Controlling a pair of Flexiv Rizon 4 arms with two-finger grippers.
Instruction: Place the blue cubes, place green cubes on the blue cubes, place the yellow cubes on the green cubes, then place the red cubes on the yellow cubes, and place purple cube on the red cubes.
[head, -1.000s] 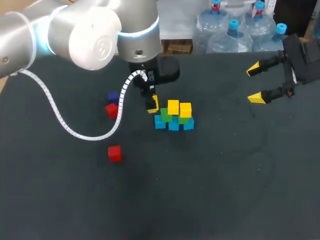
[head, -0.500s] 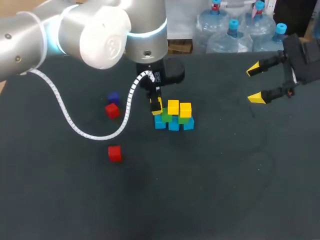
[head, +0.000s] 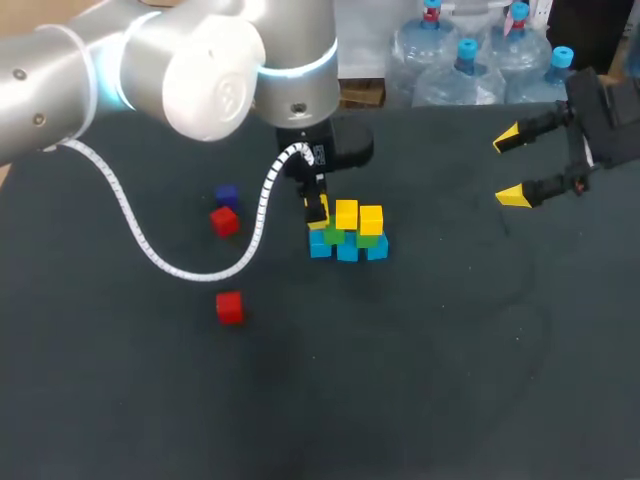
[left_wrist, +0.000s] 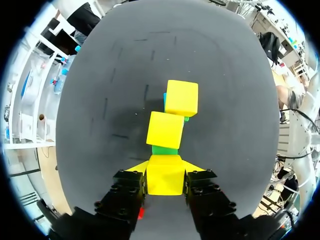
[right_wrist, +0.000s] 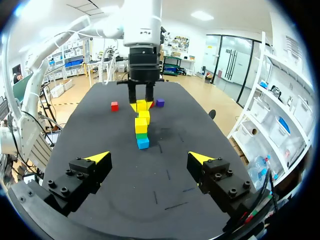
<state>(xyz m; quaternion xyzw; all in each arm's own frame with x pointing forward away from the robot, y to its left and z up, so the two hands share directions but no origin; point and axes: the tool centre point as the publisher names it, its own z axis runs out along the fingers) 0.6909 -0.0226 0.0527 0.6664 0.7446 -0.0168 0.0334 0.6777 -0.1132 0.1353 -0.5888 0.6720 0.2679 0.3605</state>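
Gripping a bright yellow cube (left_wrist: 165, 181), left tool (left_wrist: 165, 169) hangs at the stack (head: 348, 236); right tool (right_wrist: 150, 159) gapes wide.

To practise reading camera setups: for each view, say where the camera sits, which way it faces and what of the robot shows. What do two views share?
Head view: above and behind, looking down on the table; both arms.
Left wrist view: on the left wrist, looking down; left gripper, shut on a yellow cube.
Right wrist view: on the right wrist, facing across the table; open right gripper.
Both wrist views share the cube stack.
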